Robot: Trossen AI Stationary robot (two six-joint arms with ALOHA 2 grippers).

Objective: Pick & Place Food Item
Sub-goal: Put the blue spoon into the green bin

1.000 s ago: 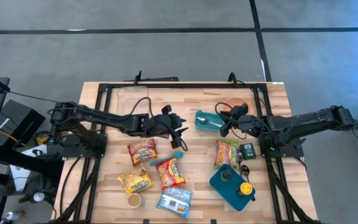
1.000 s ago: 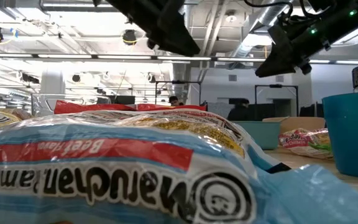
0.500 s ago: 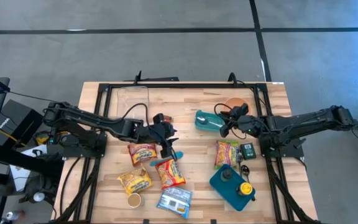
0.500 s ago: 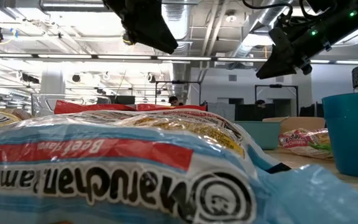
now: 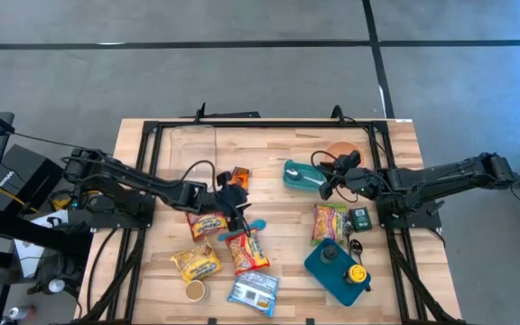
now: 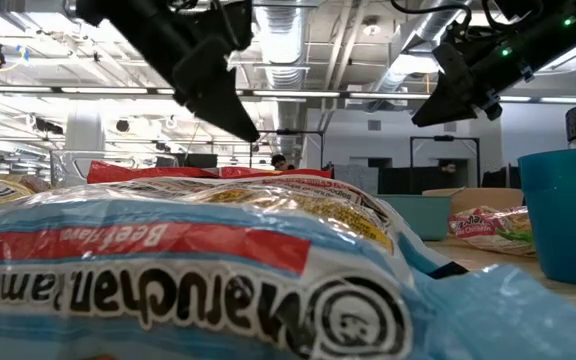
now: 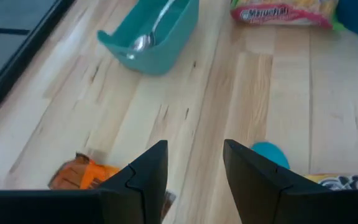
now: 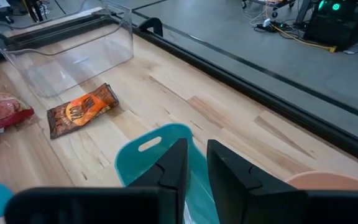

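This is a robotics lab in a big industrial hall: bare ceiling ducts (image 6: 298, 40) and strip lights overhead, grey concrete floor (image 5: 242, 72) marked with dark lines, cables and computer gear (image 8: 340, 18) lying beside the black-framed wooden bench (image 5: 278, 153).

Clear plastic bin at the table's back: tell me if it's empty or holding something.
Empty. The clear bin shows only bare wood through its walls in the right wrist view; the orange snack packet lies outside, beside it.
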